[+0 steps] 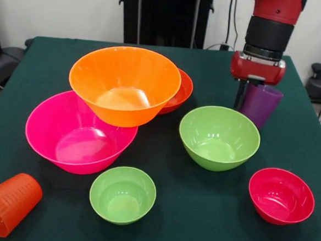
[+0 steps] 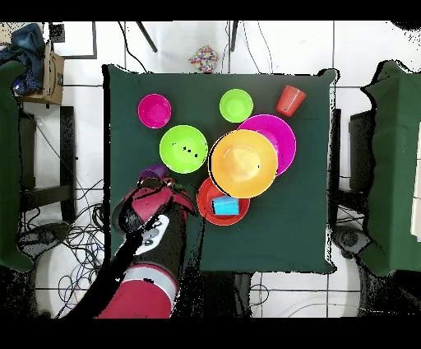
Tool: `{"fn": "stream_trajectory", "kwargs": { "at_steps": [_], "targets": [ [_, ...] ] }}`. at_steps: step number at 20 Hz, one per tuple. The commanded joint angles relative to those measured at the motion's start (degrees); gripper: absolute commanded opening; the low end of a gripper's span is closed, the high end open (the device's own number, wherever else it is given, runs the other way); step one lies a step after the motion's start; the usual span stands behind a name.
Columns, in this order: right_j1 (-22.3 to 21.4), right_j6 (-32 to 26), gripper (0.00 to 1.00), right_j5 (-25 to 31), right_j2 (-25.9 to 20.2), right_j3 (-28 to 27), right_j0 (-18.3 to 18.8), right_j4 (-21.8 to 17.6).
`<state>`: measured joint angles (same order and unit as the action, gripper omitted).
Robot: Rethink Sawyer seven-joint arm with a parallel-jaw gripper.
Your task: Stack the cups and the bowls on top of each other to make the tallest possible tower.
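Observation:
My gripper (image 1: pixel 247 103) is shut on the rim of the translucent purple cup (image 1: pixel 260 105), with one dark finger (image 1: pixel 240 96) outside its left wall, at the table's far right. In the overhead view the purple cup (image 2: pixel 152 173) shows just beyond the gripper (image 2: pixel 158 191). The large orange bowl (image 1: pixel 124 85) leans on the large pink bowl (image 1: pixel 74 134) and the shallow red-orange bowl (image 1: pixel 179 91). A blue cup (image 2: pixel 224 206) lies in the red-orange bowl (image 2: pixel 210 216). An orange cup (image 1: pixel 7 203) lies on its side at the near left. The red cup is out of view.
The medium lime green bowl (image 1: pixel 219 137) stands just in front of the gripper. The small lime green bowl (image 1: pixel 122 194) and the small crimson bowl (image 1: pixel 281 195) stand near the front edge. The green tablecloth (image 1: pixel 197 222) covers the table; chairs stand at both sides.

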<state>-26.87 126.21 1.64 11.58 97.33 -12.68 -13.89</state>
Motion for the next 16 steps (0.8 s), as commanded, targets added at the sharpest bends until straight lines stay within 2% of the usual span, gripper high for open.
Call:
{"fn": "stream_trajectory", "kwargs": {
  "at_steps": [1,5,8,12,16],
  "targets": [
    [-14.4,-4.9,0.00,10.3,-15.1,10.4,10.0,-4.0],
    [-23.1,-7.8,0.00,16.3,-19.0,14.0,15.3,-2.3],
    [-27.5,-10.7,0.00,22.4,-21.6,15.0,18.4,-0.4],
    [-30.6,-11.5,0.00,26.6,-24.4,15.5,21.1,0.4],
    [-31.9,-10.5,0.00,27.8,-26.0,15.7,22.3,-0.1]
  ]
}}
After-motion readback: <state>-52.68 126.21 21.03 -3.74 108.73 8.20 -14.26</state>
